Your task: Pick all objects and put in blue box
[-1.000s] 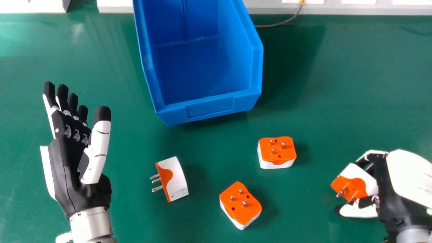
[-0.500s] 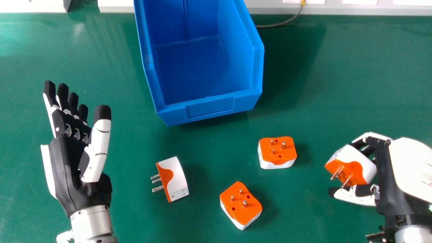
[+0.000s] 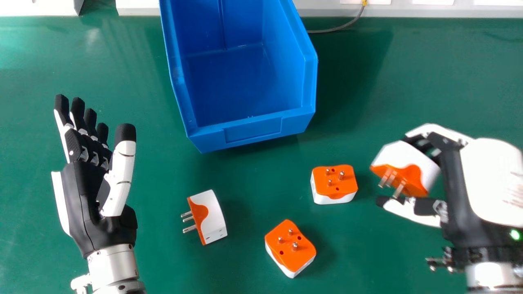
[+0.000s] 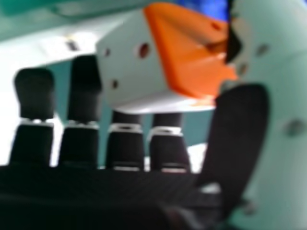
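Observation:
At the right of the head view, my right hand [image 3: 453, 183] has its fingers and thumb curled round an orange and white plug adapter [image 3: 406, 169], its pins toward the robot. The right hand view shows that adapter [image 4: 134, 62] between the fingers and thumb of my right hand [image 4: 240, 134]. Three more lie on the green table: one adapter [image 3: 334, 183] pins up, another adapter [image 3: 290, 248] pins up nearer the robot, and an adapter [image 3: 210, 216] on its side with pins to the left. The blue box [image 3: 251, 132] stands behind them. My left hand [image 3: 92, 192] is open and holds nothing.
A grey cable [image 3: 339, 28] runs onto the table's far edge just right of the box. White items [image 3: 41, 7] line that edge at the far left. Green table surface [image 3: 429, 81] stretches between the box and the right side.
My right hand has moved up the head view and somewhat left, carrying the adapter, which has tilted. The left hand has shifted very slightly up. The three adapters on the table lie as before.

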Tool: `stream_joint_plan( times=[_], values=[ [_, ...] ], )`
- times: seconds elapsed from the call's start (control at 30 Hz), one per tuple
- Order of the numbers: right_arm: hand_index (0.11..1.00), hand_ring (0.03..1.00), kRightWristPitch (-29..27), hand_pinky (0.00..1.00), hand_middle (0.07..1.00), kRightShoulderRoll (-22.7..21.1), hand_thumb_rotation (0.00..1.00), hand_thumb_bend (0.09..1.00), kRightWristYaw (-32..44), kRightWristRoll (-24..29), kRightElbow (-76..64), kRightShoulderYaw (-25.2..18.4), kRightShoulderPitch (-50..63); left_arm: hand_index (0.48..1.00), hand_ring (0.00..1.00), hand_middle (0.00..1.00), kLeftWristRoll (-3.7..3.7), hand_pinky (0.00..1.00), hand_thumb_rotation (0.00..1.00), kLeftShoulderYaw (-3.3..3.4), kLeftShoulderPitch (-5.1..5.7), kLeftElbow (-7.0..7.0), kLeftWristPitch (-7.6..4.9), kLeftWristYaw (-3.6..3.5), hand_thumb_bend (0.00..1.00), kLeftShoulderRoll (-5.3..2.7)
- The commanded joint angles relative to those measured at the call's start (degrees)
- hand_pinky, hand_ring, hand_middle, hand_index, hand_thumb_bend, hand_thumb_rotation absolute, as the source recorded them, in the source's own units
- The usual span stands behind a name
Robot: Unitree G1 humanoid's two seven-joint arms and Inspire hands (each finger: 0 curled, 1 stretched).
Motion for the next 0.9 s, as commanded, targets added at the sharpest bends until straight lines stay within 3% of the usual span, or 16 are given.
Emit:
stream_joint_plan(
  times=[0.0, 0.2, 0.37, 0.6, 0.87],
  values=[
    [0.508, 0.399, -1.79, 0.29, 0.496, 0.30, 0.00, 0.514, 1.16, -0.12, -2.26, 1.17, -2.61, 1.000, 1.00, 1.00, -0.37, 1.00, 0.41, 0.36, -0.90, -0.24, -1.30, -0.28, 0.63, -1.25],
    [0.505, 0.407, -3.78, 0.30, 0.499, 1.66, 0.00, 0.511, 3.89, -1.08, -2.63, 4.44, -9.31, 1.000, 1.00, 1.00, -0.31, 1.00, 0.41, 0.72, -1.81, 1.07, -1.81, -0.47, 0.63, -1.19],
    [0.502, 0.416, -3.42, 0.31, 0.501, 3.48, 0.00, 0.509, 7.26, -1.77, -3.52, 6.87, -14.92, 1.000, 1.00, 1.00, -0.22, 1.00, 0.41, 0.90, -2.22, 1.22, -1.77, -0.26, 0.63, -1.37],
    [0.499, 0.424, -3.58, 0.32, 0.496, 5.31, 0.00, 0.508, 9.86, -3.53, -1.50, 9.57, -23.74, 1.000, 1.00, 1.00, -0.78, 1.00, 0.40, 1.05, -3.14, 2.09, -2.14, -0.78, 0.63, -1.49],
    [0.497, 0.431, -2.84, 0.33, 0.493, 6.21, 0.00, 0.507, 12.80, -5.76, 2.33, 11.24, -33.69, 1.000, 1.00, 1.00, -0.66, 1.00, 0.40, 1.24, -3.91, 2.80, -2.77, -0.77, 0.63, -1.43]
  ],
)
